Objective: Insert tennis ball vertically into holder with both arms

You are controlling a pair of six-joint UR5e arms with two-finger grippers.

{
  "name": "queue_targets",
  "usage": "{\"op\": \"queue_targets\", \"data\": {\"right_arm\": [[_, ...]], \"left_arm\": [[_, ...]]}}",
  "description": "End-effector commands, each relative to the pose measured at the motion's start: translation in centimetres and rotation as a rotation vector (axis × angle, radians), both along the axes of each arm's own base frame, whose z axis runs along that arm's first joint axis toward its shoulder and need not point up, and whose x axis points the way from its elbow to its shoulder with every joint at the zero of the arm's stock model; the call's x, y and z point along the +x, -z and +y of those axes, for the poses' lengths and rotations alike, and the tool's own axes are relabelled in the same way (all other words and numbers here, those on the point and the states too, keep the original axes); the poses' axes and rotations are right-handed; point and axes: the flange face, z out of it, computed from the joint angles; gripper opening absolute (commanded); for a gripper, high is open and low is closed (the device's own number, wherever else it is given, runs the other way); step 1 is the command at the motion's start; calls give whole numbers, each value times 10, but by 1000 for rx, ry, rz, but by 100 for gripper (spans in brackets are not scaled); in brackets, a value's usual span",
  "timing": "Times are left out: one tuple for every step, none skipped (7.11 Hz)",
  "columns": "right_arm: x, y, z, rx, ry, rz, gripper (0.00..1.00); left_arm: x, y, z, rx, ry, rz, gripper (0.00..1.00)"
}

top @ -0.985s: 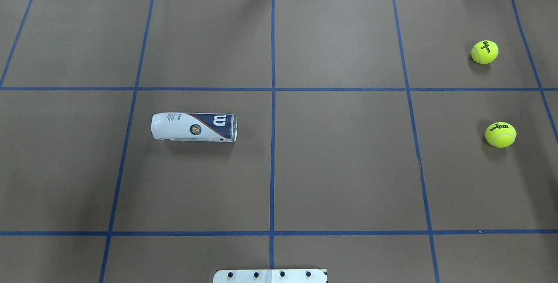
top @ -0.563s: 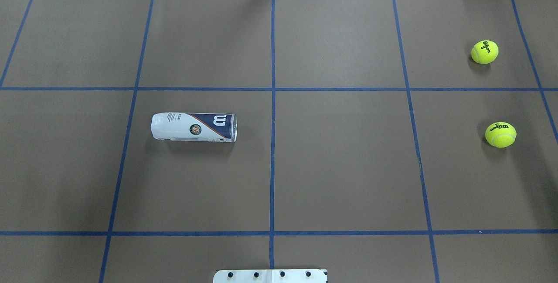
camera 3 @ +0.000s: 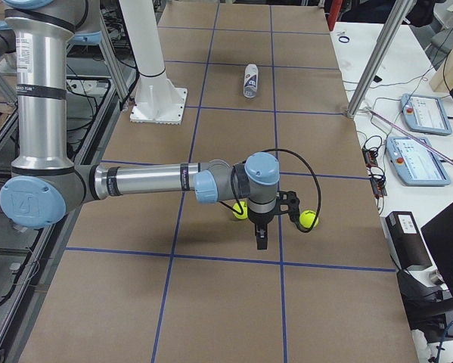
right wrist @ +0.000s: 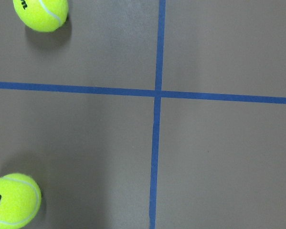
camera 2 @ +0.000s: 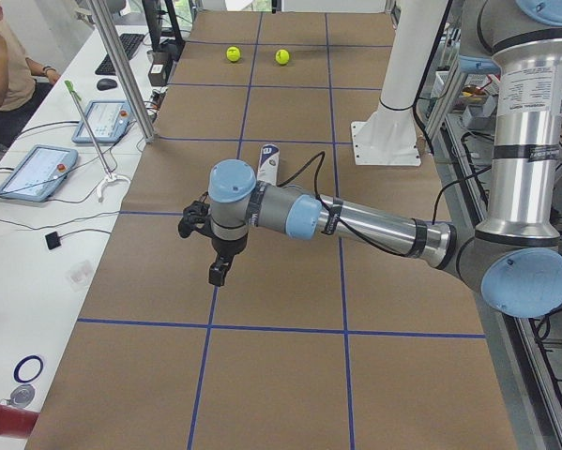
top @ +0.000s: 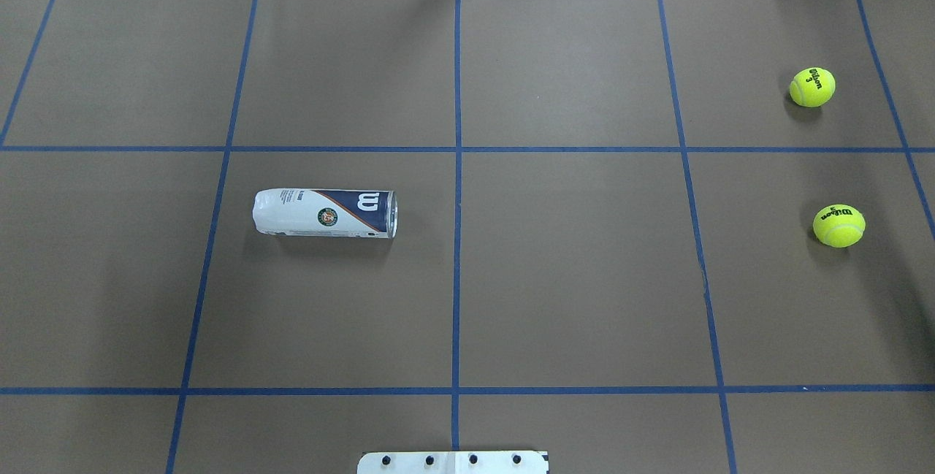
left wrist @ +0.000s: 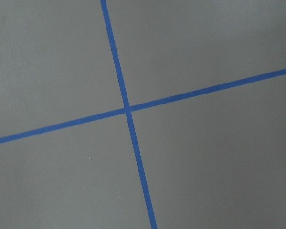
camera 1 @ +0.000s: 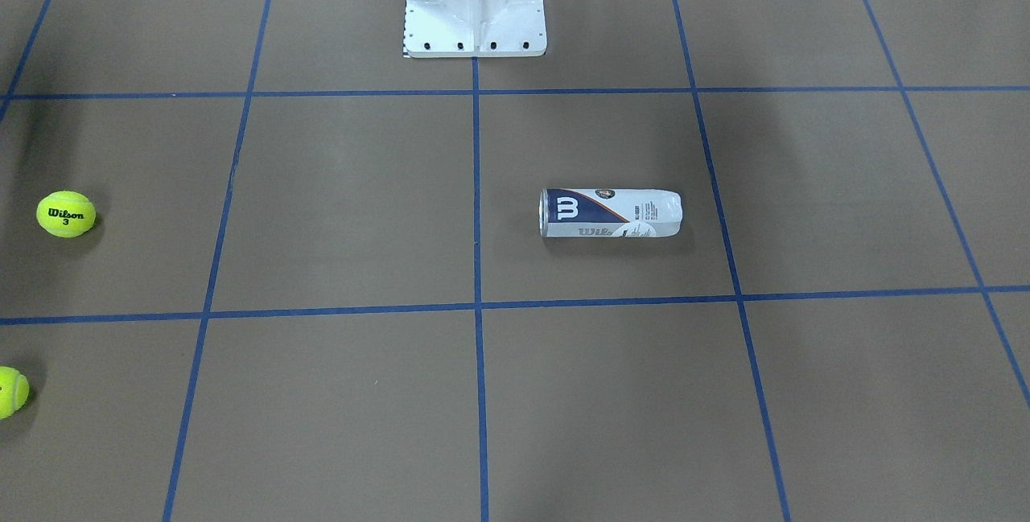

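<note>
The holder (top: 325, 213) lies on its side on the left half of the table, its metal-rimmed mouth toward the centre line; it also shows in the front-facing view (camera 1: 610, 213). Two tennis balls (top: 812, 87) (top: 838, 225) rest at the far right, apart from each other. Both show in the right wrist view (right wrist: 41, 14) (right wrist: 11, 200). My left gripper (camera 2: 217, 275) hangs over bare table beyond the holder, far from it. My right gripper (camera 3: 261, 240) hangs just beside the two balls (camera 3: 308, 219), above the table. I cannot tell whether either gripper is open or shut.
The white bolted pedestal (camera 1: 475, 3) stands at the robot's edge of the table, mid-width. Blue tape lines (top: 457, 149) grid the brown table cover. A metal post (camera 2: 121, 70) and tablets (camera 2: 35, 172) stand off the far edge, where a person sits.
</note>
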Motion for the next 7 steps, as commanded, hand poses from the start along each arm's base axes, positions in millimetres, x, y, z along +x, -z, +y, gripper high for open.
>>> {"op": "queue_targets", "data": {"right_arm": [[0,24,-8,52,3,-2,100],[0,27,-9,60,4,-4,99],[0,33,-14,73,2,2,100],[0,38,-13,81,1,-2,100],[-1,58,-24,109,-13,-8,100],[-1,72,-28,135,-17,-7,100],[-1,85,-28,159,-17,-11,100]], "left_arm": [[2,39,-42,135,4,1,100],[1,49,-43,182,-2,-2,100],[6,51,-44,203,-7,8,100],[8,51,-45,206,-9,10,100],[11,61,-46,238,-19,13,100],[34,72,-48,325,-57,22,100],[101,92,-51,431,-169,48,99]]}}
